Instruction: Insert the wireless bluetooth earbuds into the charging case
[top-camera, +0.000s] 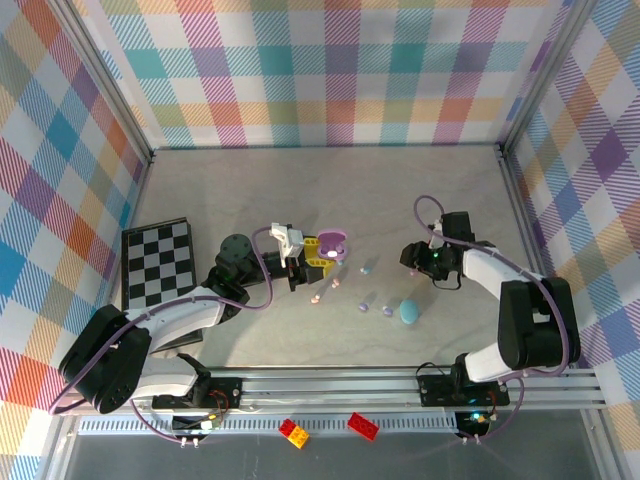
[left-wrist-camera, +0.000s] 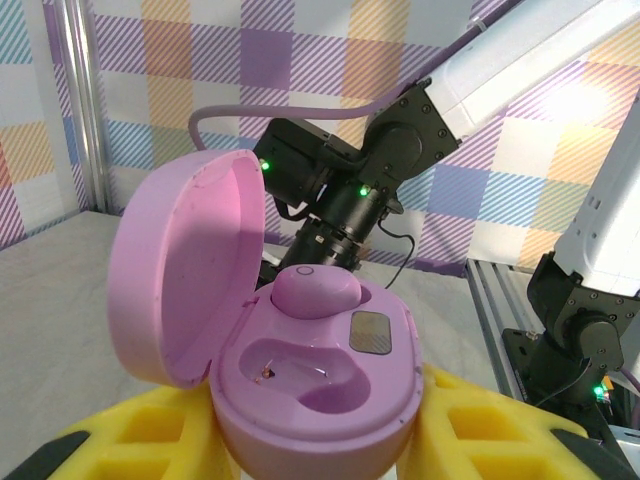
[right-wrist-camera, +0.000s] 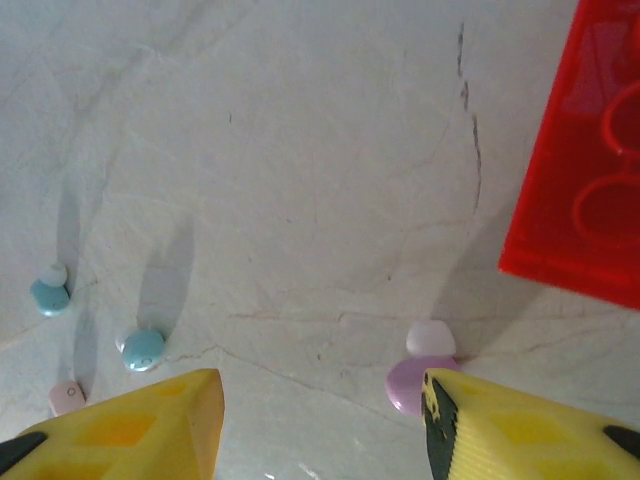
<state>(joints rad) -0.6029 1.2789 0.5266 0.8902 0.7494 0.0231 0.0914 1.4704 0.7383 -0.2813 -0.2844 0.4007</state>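
My left gripper (top-camera: 322, 258) (left-wrist-camera: 310, 440) is shut on the open lavender charging case (top-camera: 333, 243) (left-wrist-camera: 320, 370), held near the table's middle with its lid up. One lavender earbud (left-wrist-camera: 316, 290) sits in the far socket; the near socket is empty. Loose earbuds (top-camera: 366, 268) lie scattered on the table between the arms. My right gripper (top-camera: 415, 256) (right-wrist-camera: 320, 400) is open, low over the table. A lavender earbud (right-wrist-camera: 425, 365) lies against the inner edge of its right finger (right-wrist-camera: 500, 430). Two teal earbuds (right-wrist-camera: 142, 347) and a pink one (right-wrist-camera: 66, 395) lie left of it.
A closed teal case (top-camera: 409, 311) rests near the front, right of the loose buds. A checkerboard (top-camera: 157, 265) lies at the left. A flat red block (right-wrist-camera: 590, 150) lies just beyond the right gripper. Two toy bricks (top-camera: 293, 432) sit on the front rail.
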